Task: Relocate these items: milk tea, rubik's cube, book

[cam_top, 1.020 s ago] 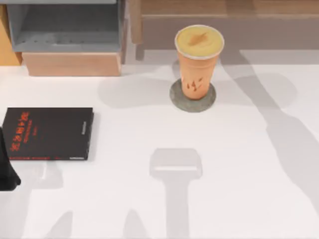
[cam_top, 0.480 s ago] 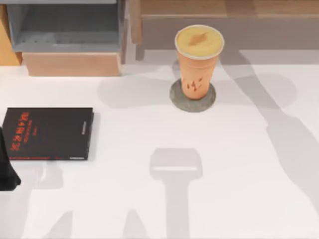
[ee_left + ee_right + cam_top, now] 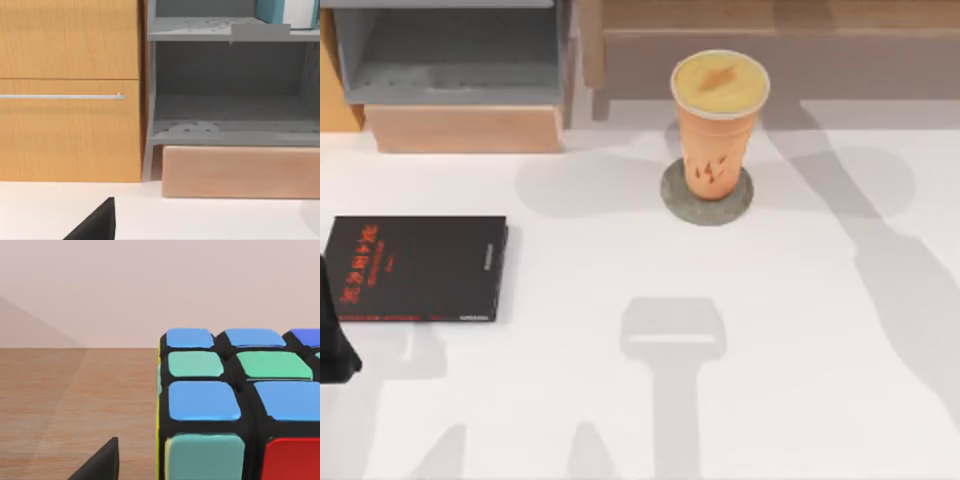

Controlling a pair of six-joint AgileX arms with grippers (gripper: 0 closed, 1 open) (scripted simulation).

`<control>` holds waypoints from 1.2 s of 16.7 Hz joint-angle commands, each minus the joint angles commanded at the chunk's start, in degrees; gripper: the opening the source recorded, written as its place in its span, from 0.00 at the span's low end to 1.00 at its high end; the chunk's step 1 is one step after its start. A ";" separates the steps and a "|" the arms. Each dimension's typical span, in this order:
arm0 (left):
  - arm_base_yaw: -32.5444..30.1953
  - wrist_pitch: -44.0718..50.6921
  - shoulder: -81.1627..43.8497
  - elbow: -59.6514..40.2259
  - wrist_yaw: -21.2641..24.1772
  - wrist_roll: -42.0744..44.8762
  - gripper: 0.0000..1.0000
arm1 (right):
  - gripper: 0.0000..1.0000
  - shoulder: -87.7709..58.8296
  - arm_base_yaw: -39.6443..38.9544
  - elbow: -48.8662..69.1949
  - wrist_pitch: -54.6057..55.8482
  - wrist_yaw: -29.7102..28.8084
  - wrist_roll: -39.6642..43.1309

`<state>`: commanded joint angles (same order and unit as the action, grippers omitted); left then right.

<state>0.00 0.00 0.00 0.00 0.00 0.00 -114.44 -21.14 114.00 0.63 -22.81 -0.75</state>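
— Top view first. How far along?
— Judged nearly done. Tall tapered orange-tan milk tea (image 3: 718,125), smooth-sided with dark orange marks and a white-rimmed yellowish top, upright on a round grey stone-like coaster (image 3: 672,200) toward the table's far edge. Thin black book with red lettering (image 3: 415,268) flat at the left, probably no part of the job. Left arm (image 3: 332,345) parked at the left edge.

— Left wrist view?
— Thick teal-blue book (image 3: 271,10) with white page edges, up on the matte grey shelf (image 3: 220,27) beside a grained orange wood cabinet (image 3: 70,130). Looks delivered. Dark wedge of the left gripper (image 3: 99,224) low over the table; jaws: cannot tell.

— Right wrist view?
— Glossy black-framed rubik's cube (image 3: 235,405), with rounded blue, green and red tiles, sitting on a brown wooden surface (image 3: 75,400). Right gripper (image 3: 100,462) just beside it; jaws: cannot tell. Possibly only the retreat left.
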 joint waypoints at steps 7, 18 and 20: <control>0.00 0.00 0.00 0.00 0.00 0.00 1.00 | 1.00 6.14 -1.30 -8.90 2.23 -1.26 -0.07; 0.00 0.00 0.00 0.00 0.00 0.00 1.00 | 1.00 25.21 2.98 -27.46 1.63 3.05 0.04; 0.00 0.00 0.00 0.00 0.00 0.00 1.00 | 1.00 34.55 4.82 -36.63 1.40 5.04 0.10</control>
<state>0.00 0.00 0.00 0.00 0.00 0.00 -79.88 -16.32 77.36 2.03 -17.78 -0.65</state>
